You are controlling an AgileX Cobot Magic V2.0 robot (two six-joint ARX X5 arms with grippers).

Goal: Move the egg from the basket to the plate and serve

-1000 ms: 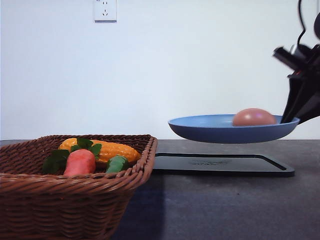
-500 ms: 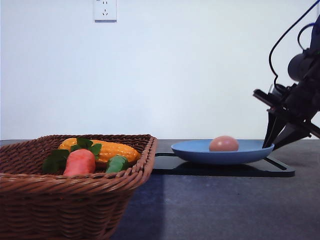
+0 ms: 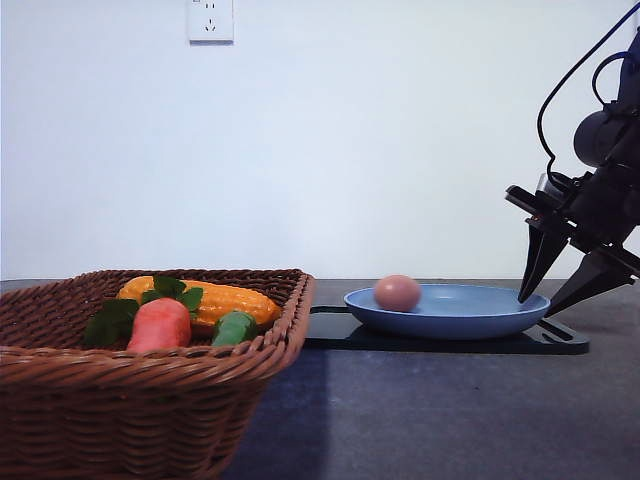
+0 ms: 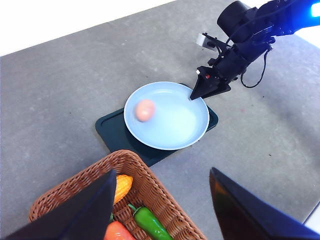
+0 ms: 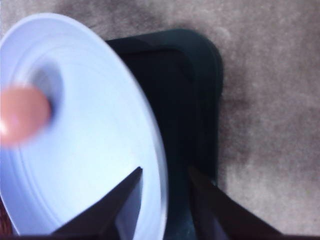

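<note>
The light blue plate rests on the black tray. The pinkish-brown egg lies on the plate's left part, blurred in the wrist views. My right gripper is open at the plate's right rim, one finger over the plate and one outside it, with a gap around the rim. The wicker basket stands at the front left. My left gripper hangs open high above the basket, looking down on the plate and the right gripper.
A toy carrot, corn and a green pepper lie in the basket. The tray reaches beyond the plate on both sides. Grey table spreads in front of the tray.
The plate came down from the air onto the tray. The egg rolled from the plate's right side to its left. My right gripper's fingers have spread apart at the rim.
</note>
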